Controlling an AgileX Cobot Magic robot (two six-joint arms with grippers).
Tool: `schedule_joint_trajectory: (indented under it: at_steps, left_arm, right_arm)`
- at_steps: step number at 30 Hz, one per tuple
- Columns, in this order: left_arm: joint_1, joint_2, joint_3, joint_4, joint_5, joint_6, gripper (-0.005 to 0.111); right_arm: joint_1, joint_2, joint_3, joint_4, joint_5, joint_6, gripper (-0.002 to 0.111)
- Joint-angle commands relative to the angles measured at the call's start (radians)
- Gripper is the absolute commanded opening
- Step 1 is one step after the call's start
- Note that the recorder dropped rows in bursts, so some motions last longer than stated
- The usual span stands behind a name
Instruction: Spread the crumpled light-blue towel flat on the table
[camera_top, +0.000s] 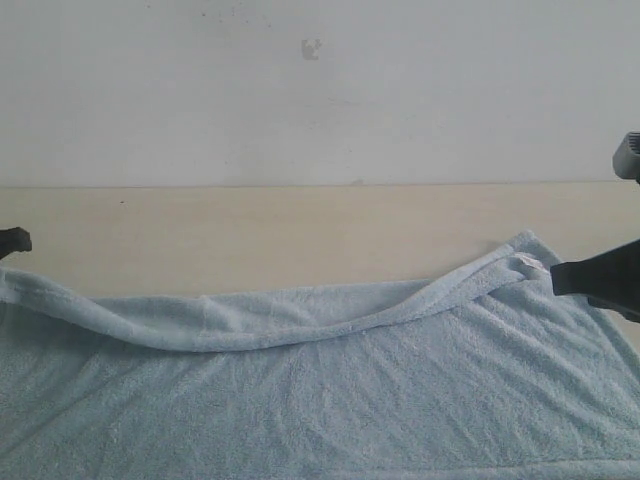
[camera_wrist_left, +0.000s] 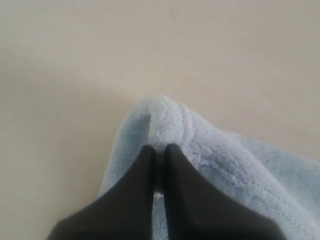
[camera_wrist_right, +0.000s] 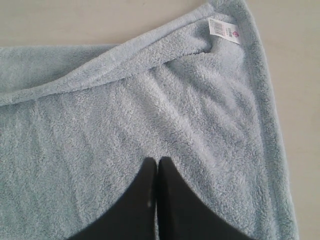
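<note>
The light-blue towel (camera_top: 330, 400) lies across the near half of the beige table (camera_top: 250, 230). Its far edge is folded over in a sagging roll. My left gripper (camera_wrist_left: 159, 147) is shut on the towel (camera_wrist_left: 210, 150) just inside one puckered corner, with bare table (camera_wrist_left: 75, 75) beyond it. In the exterior view the left gripper (camera_top: 12, 240) shows only at the left border, and its hold on the towel is out of frame. My right gripper (camera_wrist_right: 156, 161) is shut and empty above the towel (camera_wrist_right: 150, 110), short of the corner with the white label (camera_wrist_right: 223, 28). In the exterior view the right gripper (camera_top: 556, 278) is beside that corner.
A bare strip of table (camera_wrist_right: 75, 20) runs beyond the towel's far edge up to a plain white wall (camera_top: 300, 100). A grey part of the robot (camera_top: 628, 155) juts in at the upper right. The towel runs off the near and left borders of the exterior view.
</note>
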Motion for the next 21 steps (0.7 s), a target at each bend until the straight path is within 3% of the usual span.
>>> schedule_joint_trajectory:
  at_steps: [1,11,13,18,21]
  left_arm:
    - [0.002,-0.006,-0.076,-0.074,0.005,0.000,0.004]
    - [0.002,0.185,-0.323,-0.157,0.061,-0.005,0.007]
    - [0.002,0.235,-0.379,-0.215,0.059,0.000,0.018]
    - [0.002,0.302,-0.456,-0.263,0.047,0.000,0.066]
    - [0.006,0.296,-0.456,-0.187,0.054,0.000,0.068]
  right_arm:
    - [0.002,-0.009,0.004,0.003,-0.011,-0.009,0.000]
    - [0.002,-0.009,0.004,0.009,-0.006,-0.020,0.000]
    - [0.002,-0.009,0.004,0.009,0.000,-0.028,0.000]
    - [0.002,-0.009,0.004,0.009,0.000,-0.047,0.000]
    - [0.002,-0.009,0.004,0.009,-0.002,-0.047,0.000]
